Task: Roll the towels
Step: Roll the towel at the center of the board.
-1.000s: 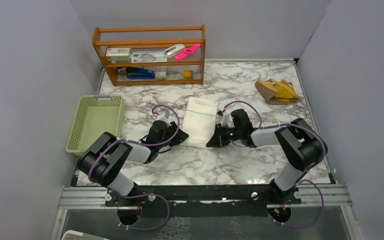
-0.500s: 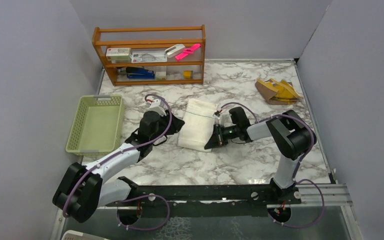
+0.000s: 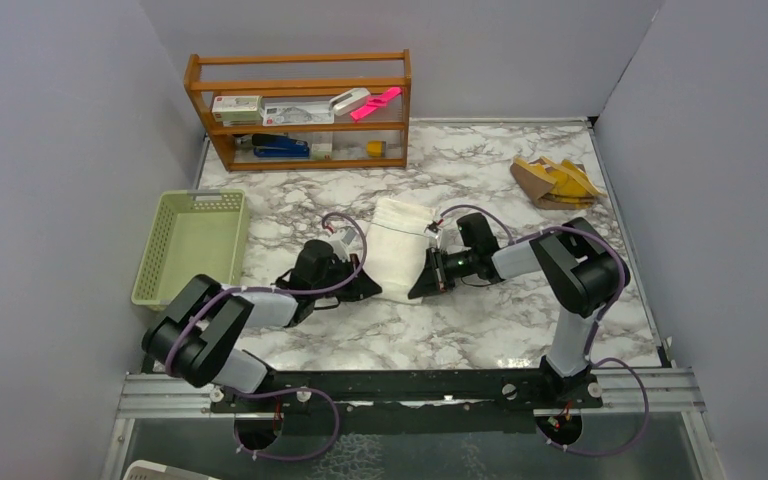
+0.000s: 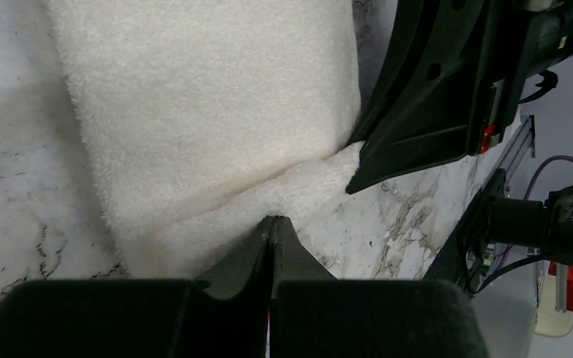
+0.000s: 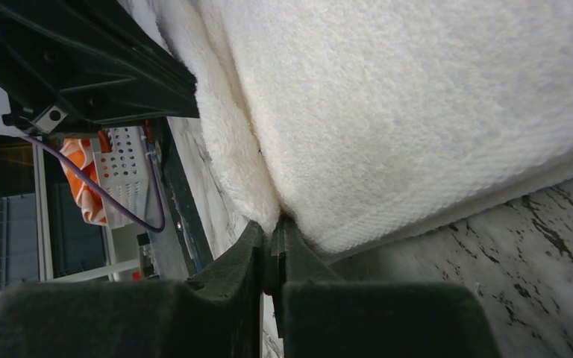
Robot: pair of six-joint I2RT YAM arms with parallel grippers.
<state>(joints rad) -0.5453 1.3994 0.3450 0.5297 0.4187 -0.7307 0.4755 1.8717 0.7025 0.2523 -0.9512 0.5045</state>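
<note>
I'm watching both arms lying low over the marble table (image 3: pixel 460 330), reaching inward to the white towel (image 3: pixel 398 250) at frame centre. The left gripper (image 3: pixel 370 288) is pinching its near edge with fingers closed, and the right gripper (image 3: pixel 420 288) is clamping that same edge. The yellow towel (image 3: pixel 555 182) is lying upper right.

Marble table (image 3: pixel 480 330) carries: white towel (image 3: pixel 395 250) centre; mustard-and-brown towel (image 3: pixel 557 182) far right; green basket (image 3: pixel 205 196) left edge; wooden shelf (image 3: pixel 300 58) at back.
</note>
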